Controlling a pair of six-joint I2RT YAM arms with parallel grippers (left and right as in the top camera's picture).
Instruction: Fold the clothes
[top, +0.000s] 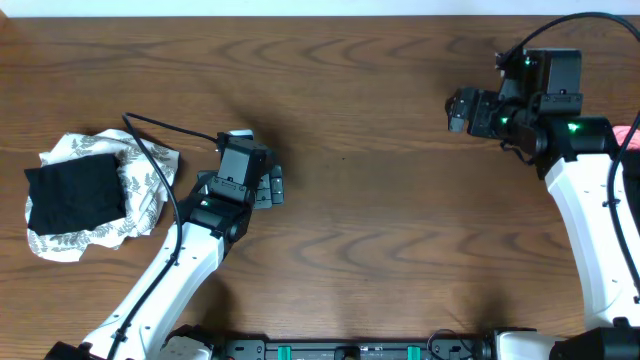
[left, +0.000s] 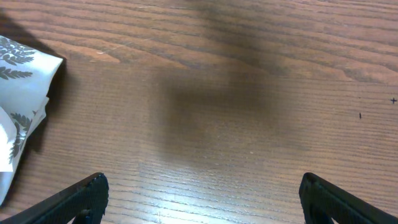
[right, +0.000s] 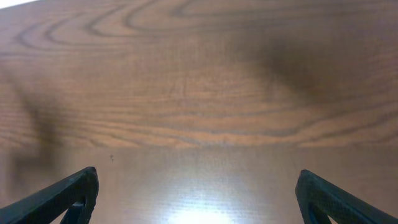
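Brown wood-grain table (top: 380, 230), seen from above. Reaching in from the near edge at a slant, left arm bent at the elbow, left gripper (top: 270, 187) low over bare wood just right of the cloth pile, jaws spread wide, gripping nothing. Stretched up the right side, right arm turned inward, right gripper (top: 457, 108) pointing left over bare wood, likewise wide apart and empty. At far left, black shirt (top: 75, 196) folded into a rough square, lying on the crumpled white leaf-print cloth (top: 145, 185), apart from both claws.

The plain black shirt (top: 76, 194) lies folded in a flat square — on the leaf-print cloth (top: 146, 196), far left.
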